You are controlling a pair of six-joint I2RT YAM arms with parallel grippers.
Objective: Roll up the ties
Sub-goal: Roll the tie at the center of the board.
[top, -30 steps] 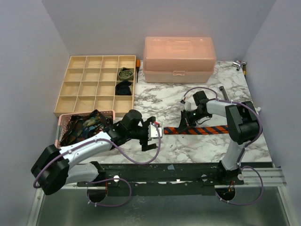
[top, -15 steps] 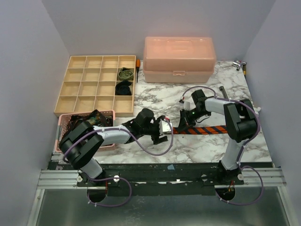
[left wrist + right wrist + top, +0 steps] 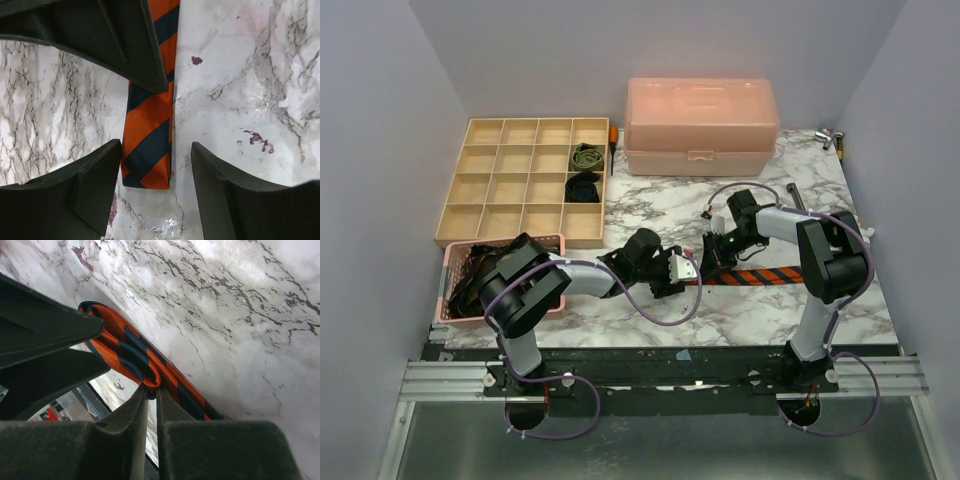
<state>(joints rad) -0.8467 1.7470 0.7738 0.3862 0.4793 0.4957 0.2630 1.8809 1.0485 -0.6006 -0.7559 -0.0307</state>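
Two left fingers [image 3: 90,190] — tie [image 3: 147,160] between, unpinched

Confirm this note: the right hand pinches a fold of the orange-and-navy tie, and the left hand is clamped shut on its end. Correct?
Not quite. The left hand is open, straddling the end of the orange-and-navy tie without gripping it, as the left wrist view shows. The right hand does pinch a fold of it.

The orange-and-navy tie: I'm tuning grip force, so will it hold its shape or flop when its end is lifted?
Probably floppy: the tie doubles over softly where the right gripper pinches it. Likely light and thin, since its end lies flat on the marble. Pushed, it would probably bunch, not roll.
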